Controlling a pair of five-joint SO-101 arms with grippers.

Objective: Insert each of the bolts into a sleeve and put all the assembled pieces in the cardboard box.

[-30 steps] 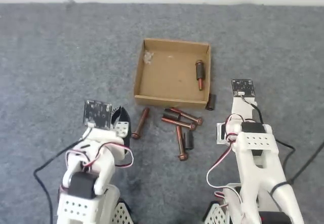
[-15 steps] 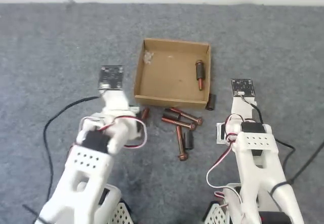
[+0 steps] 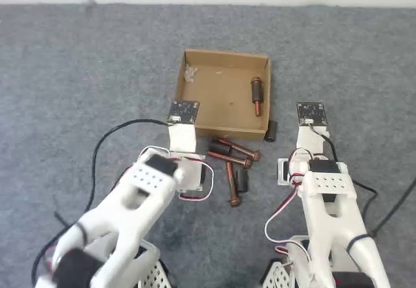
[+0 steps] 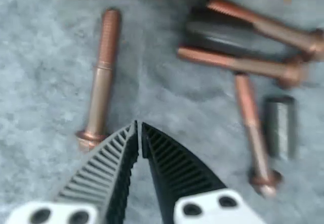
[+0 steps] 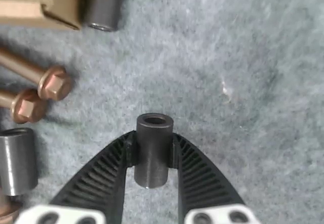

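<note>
My left gripper (image 4: 139,129) is shut with nothing in it, low over the carpet and just short of the head of a copper bolt (image 4: 101,77) that lies alone. Past it lie three more bolts (image 4: 238,64) and two dark sleeves (image 4: 281,127). My right gripper (image 5: 153,139) is shut on an upright black sleeve (image 5: 154,150), held above the carpet to the right of the pile. The cardboard box (image 3: 184,99) holds one bolt with a sleeve on it (image 3: 258,94). The loose bolts (image 3: 233,150) lie just in front of the box.
Another black sleeve (image 5: 104,4) lies against the box's near right corner (image 5: 40,6). The left arm (image 3: 156,184) stretches over the carpet left of the pile, and the right arm (image 3: 328,184) stands at the right. Open grey carpet surrounds the box.
The left arm has swung from the left side in toward the bolts in front of the box. The right arm has kept still with its sleeve.
</note>
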